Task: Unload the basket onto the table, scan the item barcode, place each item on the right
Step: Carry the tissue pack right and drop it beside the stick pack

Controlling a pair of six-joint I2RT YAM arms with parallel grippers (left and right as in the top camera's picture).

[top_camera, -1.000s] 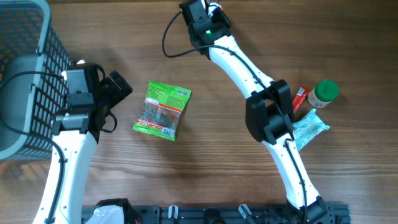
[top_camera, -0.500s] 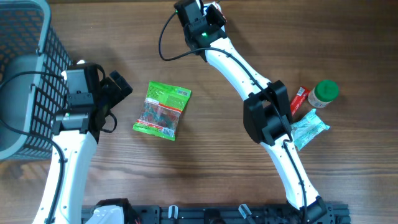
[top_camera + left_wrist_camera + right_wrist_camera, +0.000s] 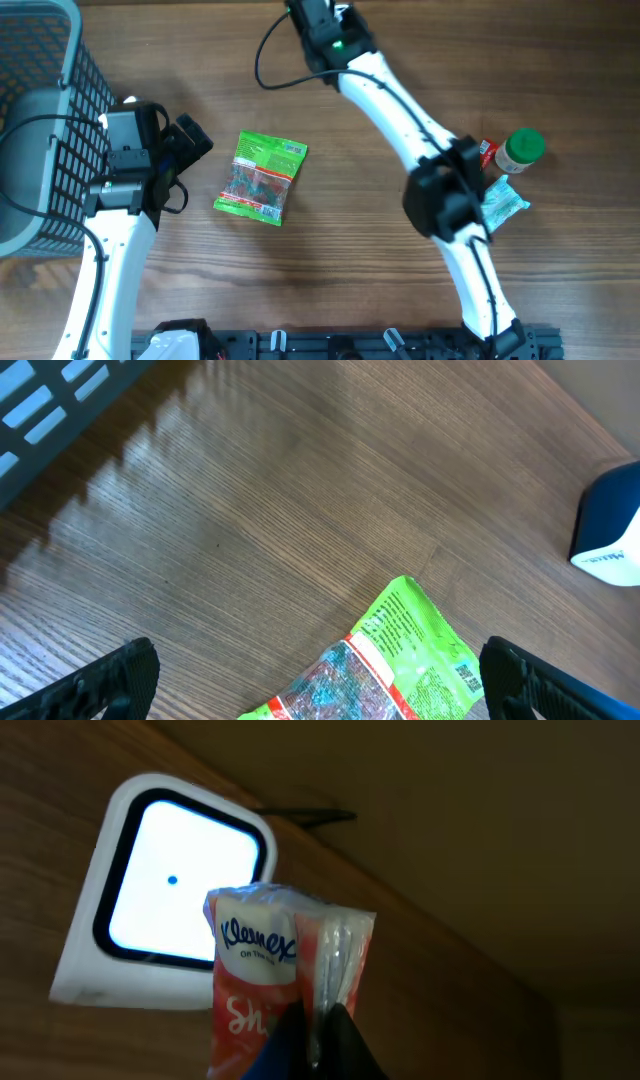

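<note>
Right wrist view alone: right hand [image 3: 318, 1020] clenched on Kleenex pack [image 3: 285, 970], before white scanner window [image 3: 165, 890]. Overhead: left hand [image 3: 190, 165] released, spread beside green snack bag [image 3: 260, 178] on counter [image 3: 350, 250].

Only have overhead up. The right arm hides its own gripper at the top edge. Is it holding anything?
Observer: Yes. On the right wrist view the right gripper is shut on a Kleenex tissue pack.
Operator: Is it at the scanner?
Observer: The pack is held up in front of the lit scanner window and covers its lower right corner in that view.
Operator: Barcode facing it?
Observer: Cannot tell. The side toward the wrist camera shows only the logo, no barcode.
</note>
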